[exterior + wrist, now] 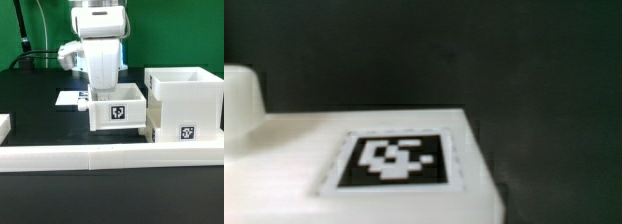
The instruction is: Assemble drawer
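A white drawer tray (116, 111) with a black-and-white tag on its front is held up above the black table. The tall white housing (186, 98), open at the top and tagged low on its front, stands just to the exterior view's right of it. My white gripper (98, 94) reaches down onto the tray's rear left part. Its fingertips grip it there. The wrist view shows a white tagged face of the tray (393, 160) very close, and no fingers.
The low white border wall (100, 156) runs along the front. The marker board (70, 98) lies flat behind the tray on the exterior view's left. A small white piece (4, 124) shows at the left edge. A green backdrop stands behind.
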You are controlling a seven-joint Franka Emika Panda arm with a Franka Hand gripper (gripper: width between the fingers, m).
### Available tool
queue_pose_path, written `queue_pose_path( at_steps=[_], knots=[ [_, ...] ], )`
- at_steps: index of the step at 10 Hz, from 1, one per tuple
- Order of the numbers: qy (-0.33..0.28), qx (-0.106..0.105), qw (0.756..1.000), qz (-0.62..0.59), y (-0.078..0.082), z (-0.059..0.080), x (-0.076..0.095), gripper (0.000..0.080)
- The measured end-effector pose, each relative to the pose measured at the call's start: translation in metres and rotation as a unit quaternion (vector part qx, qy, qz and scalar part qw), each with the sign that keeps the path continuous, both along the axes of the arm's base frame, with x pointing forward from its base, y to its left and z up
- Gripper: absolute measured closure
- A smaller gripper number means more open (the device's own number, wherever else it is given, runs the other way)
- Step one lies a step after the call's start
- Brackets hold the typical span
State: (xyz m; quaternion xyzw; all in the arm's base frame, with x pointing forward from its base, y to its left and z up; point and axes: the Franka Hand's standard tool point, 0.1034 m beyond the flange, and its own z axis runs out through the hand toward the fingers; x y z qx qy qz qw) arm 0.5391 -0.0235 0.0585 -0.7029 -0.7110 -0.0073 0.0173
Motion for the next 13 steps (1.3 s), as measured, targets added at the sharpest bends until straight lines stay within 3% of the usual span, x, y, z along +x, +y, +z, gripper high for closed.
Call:
queue_pose_path(
  at_steps=[3, 9, 13],
  knots=[
    [0.002, 0.000, 1.000, 0.001, 0.010, -0.001, -0.002, 0.0757],
    [0.003, 0.001, 1.000, -0.009, 0.010, -0.002, -0.002, 0.0757],
    [0.003, 0.001, 1.000, -0.012, 0.021, -0.001, -0.002, 0.0757]
  ],
)
